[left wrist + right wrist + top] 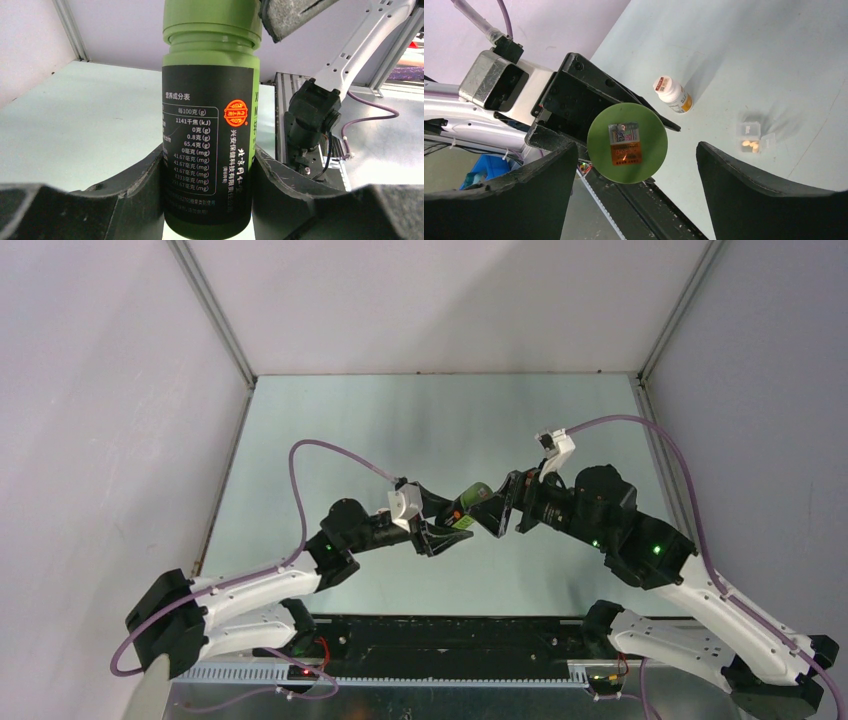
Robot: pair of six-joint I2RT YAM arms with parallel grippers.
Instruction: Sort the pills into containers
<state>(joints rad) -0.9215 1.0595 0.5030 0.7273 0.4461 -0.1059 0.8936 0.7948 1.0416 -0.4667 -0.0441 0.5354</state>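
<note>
My left gripper (207, 156) is shut on a green bottle (210, 125) with a black label, gripping its lower body and holding it above the table. In the top view the green bottle (471, 498) points its capped end at my right gripper (497, 512). My right gripper (636, 150) is open, its fingers (744, 185) standing wide on either side of the round green cap (627, 142) without touching it. The containers are a small translucent pill box (758, 134) lying on the table, with a few yellowish pills (750, 145) in one compartment.
A small white bottle (673, 93) with a white cap stands on the table near the pill box. The black rail (440, 640) at the table's near edge runs between the two arm bases. White walls and metal posts (215, 315) enclose the table (440, 425).
</note>
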